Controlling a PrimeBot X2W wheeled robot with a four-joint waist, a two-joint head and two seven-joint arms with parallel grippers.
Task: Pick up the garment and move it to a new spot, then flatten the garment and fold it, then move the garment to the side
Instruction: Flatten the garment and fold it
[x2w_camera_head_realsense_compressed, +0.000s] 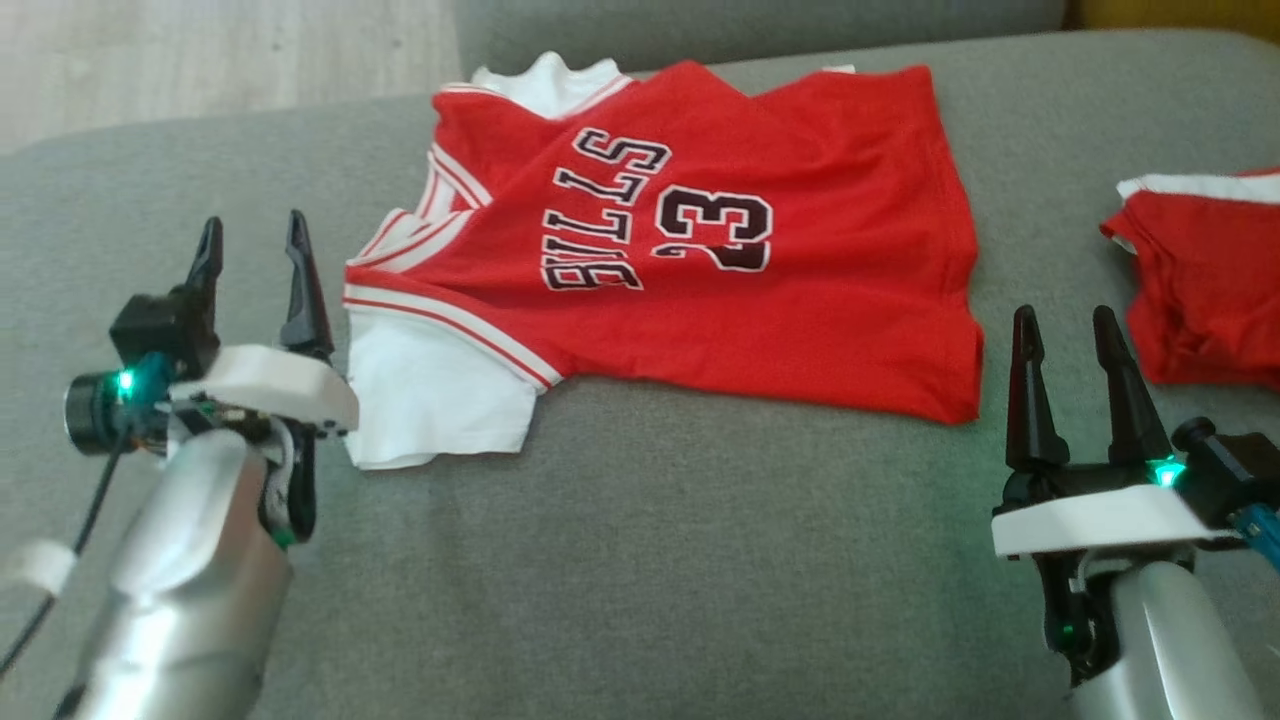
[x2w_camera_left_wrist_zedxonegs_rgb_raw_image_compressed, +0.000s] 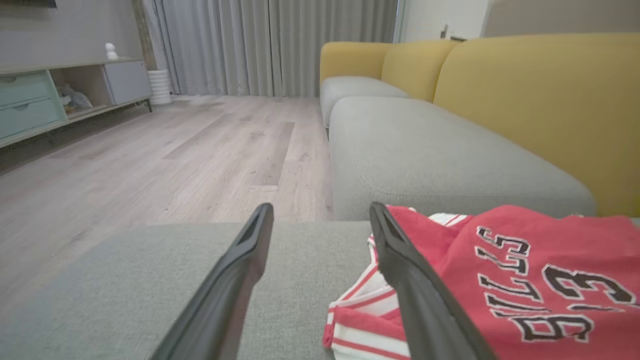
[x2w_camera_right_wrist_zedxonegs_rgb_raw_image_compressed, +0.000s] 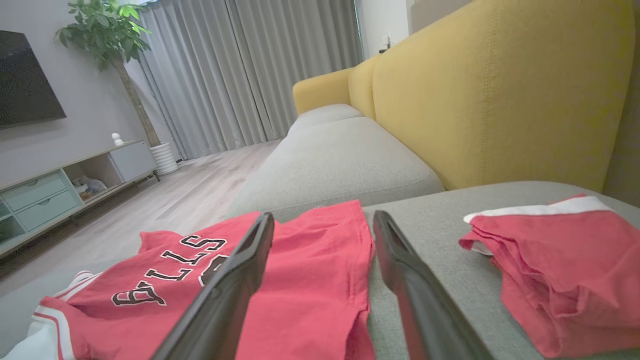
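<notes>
Starting from the head view: looking down on the jersey (x2w_camera_head_realsense_compressed: 700, 230), laid front up across the grey sofa (x2w_camera_head_realsense_compressed: 650, 560), lettering and number easy to read, body mostly smooth. No fold in it yet, by the look of things, with a white sleeve (x2w_camera_head_realsense_compressed: 430, 400) sticking out at the near left and the collar end a little bunched. Finding the left tool (x2w_camera_head_realsense_compressed: 253, 220) just beside that sleeve, fingers spread, pinching nothing. Same story for the right tool (x2w_camera_head_realsense_compressed: 1063, 314): spread wide, empty, parked just off the hem corner. Also noting a red pile (x2w_camera_head_realsense_compressed: 1210, 280) at the far right, well apart from the jersey.

Over to the left wrist: peering between two spread fingers at bare grey cushion, with the jersey (x2w_camera_left_wrist_zedxonegs_rgb_raw_image_compressed: 525, 260) to the right and its striped trim just to the left of the right-hand finger. Nothing gripped. Beyond that, wood floor (x2w_camera_left_wrist_zedxonegs_rgb_raw_image_compressed: 150, 150) and a yellow backrest (x2w_camera_left_wrist_zedxonegs_rgb_raw_image_compressed: 540, 110).

Switching to the right wrist: again spread fingers, this time framing the hem end of the jersey (x2w_camera_right_wrist_zedxonegs_rgb_raw_image_compressed: 310, 280). Cannot tell whether touching cloth or hovering over it. Red pile (x2w_camera_right_wrist_zedxonegs_rgb_raw_image_compressed: 550, 270) off to the right, clear of both.

Calling the score: seems placed on its new spot and largely flattened. Left to do, judging from this: tidying sleeve and collar, folding, then shifting it to the side.
</notes>
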